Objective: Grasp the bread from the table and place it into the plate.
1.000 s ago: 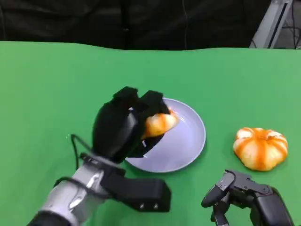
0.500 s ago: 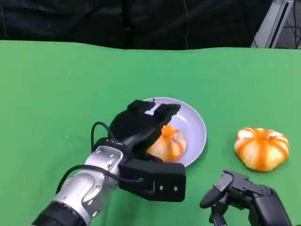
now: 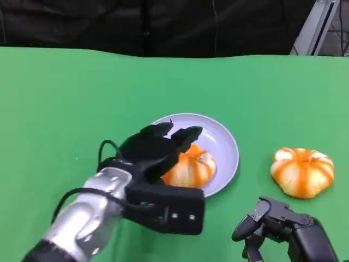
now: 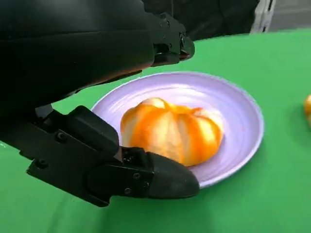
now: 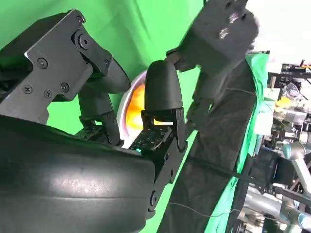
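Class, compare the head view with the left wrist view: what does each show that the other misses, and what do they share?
Head view alone: the right hand over the green table, and the whole second bread beside the plate. Left wrist view alone: the gap between the left hand's fingers and the bread. Both: the bread resting in the purple plate, and the left hand.

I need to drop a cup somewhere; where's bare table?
Free: the green table left of the plate, and the strip behind it. Crowded: plate with bread under the left hand; second bread by the right hand.
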Motion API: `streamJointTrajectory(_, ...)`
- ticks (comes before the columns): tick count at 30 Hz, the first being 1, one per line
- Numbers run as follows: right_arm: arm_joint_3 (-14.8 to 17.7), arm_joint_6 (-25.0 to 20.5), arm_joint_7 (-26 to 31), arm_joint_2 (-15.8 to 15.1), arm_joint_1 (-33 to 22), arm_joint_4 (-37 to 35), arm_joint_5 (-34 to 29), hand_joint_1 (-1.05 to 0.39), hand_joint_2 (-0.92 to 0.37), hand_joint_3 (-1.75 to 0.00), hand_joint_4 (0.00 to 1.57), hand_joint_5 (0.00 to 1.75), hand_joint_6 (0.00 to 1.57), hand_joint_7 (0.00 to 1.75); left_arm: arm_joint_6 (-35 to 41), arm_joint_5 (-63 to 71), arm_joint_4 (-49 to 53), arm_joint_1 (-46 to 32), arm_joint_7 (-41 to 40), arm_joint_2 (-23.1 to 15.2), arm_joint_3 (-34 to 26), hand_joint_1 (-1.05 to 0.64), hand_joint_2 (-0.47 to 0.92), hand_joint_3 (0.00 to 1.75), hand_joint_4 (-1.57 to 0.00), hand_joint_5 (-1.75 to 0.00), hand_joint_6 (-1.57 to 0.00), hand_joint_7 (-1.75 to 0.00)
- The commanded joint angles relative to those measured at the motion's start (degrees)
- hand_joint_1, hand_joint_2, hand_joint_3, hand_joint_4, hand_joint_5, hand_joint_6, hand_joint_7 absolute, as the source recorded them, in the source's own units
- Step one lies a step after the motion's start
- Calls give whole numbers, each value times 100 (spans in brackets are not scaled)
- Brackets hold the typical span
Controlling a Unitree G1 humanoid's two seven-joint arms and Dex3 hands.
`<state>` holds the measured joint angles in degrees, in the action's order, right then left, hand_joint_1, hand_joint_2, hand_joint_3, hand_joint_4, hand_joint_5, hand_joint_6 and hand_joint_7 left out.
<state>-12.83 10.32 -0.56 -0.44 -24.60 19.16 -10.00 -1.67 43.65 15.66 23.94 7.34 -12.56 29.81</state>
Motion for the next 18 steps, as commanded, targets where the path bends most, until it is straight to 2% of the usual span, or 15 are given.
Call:
streamJointTrajectory(1, 71, 41, -21, -55, -70, -3, 135, 4, -33, -139, 75, 160, 79, 132, -520, -628, -491, -595, -233, -256, -480, -89, 92, 49, -3, -2, -6, -4)
streamJointTrajectory(8, 80, 46, -33, -59, -78, -2, 161, 5, -33, -138, 75, 161, 79, 132, -688, -731, -548, -713, -274, -255, -597, -87, 92, 46, -5, -3, -8, -5)
streamJointTrajectory(9, 112, 66, -58, -94, -100, 15, 185, 5, -33, -138, 75, 161, 79, 132, -1266, -1135, -717, -1208, -803, -165, -942, -87, 92, 46, -5, -3, -8, -5)
streamJointTrajectory(10, 140, 77, -81, -123, -115, 29, 201, 4, -32, -141, 74, 161, 80, 132, -1820, -1535, -835, -1631, -1211, -79, -1254, -72, 92, 42, -21, -22, -24, -12)
streamJointTrajectory(11, 170, 73, -109, -147, -127, 46, 226, 3, -31, -143, 74, 161, 80, 133, -2339, -1909, -874, -1966, -1520, 4, -1516, -61, 92, 36, -25, -58, -38, -17)
streamJointTrajectory(13, 203, 47, -142, -169, -141, 73, 248, 1, -30, -146, 73, 161, 80, 135, -2886, -2325, -866, -2294, -1704, 96, -1782, -52, 92, 29, -28, -96, -53, -26)
streamJointTrajectory(16, 228, 86, -173, -183, -137, 55, 285, 1, -30, -148, 72, 161, 80, 136, -3205, -2601, -828, -2488, -1660, 159, -1945, -49, 92, 28, -28, -110, -56, -32)
streamJointTrajectory(18, 250, 186, -203, -199, -116, -8, 330, 2, -28, -152, 72, 164, 80, 138, -3321, -2962, -919, -2750, -1537, 194, -2063, -46, 92, 27, -29, -124, -54, -54)
